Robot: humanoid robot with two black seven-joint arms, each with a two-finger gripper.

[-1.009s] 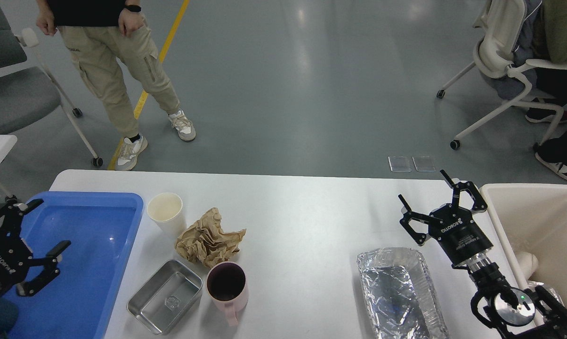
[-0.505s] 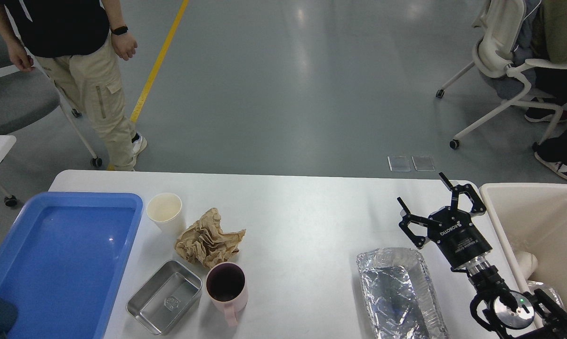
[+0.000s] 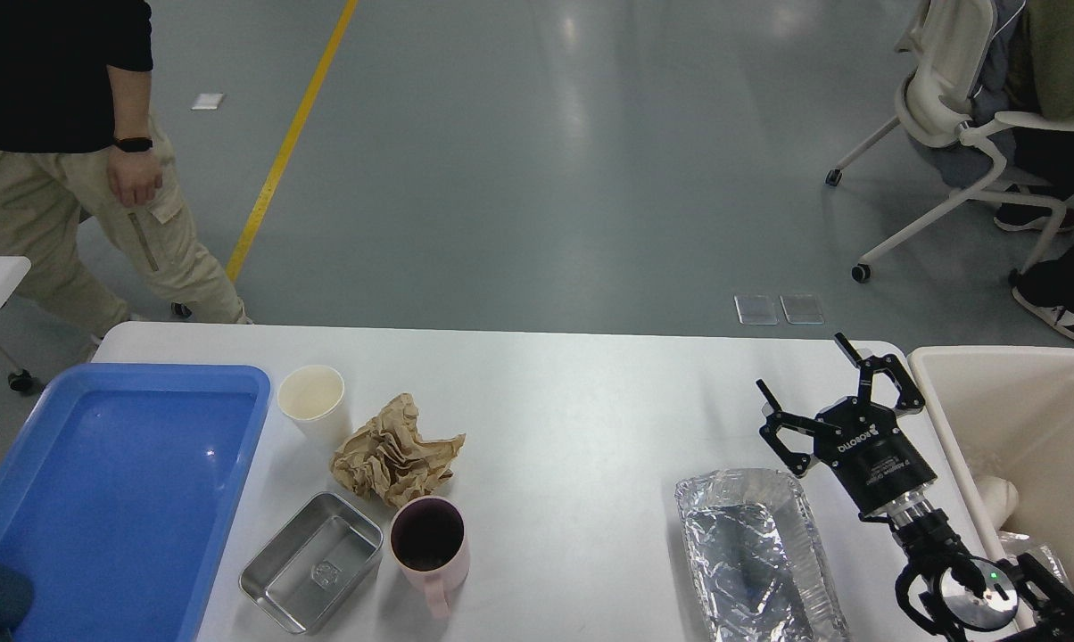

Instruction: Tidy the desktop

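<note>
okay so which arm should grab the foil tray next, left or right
Probably the right. The right gripper hangs open over the desktop, just past the foil tray, with the cream bin beside it. The left gripper is out of view.

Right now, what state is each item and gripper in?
Right gripper: open, holding nothing.
Left gripper: not in view.
Blue tray: holds a dark teal mug.
Paper cup: upright, empty.
Brown paper: crumpled.
Metal tin: upright, empty.
Pink mug: upright.
Foil tray: upright, empty.
</note>
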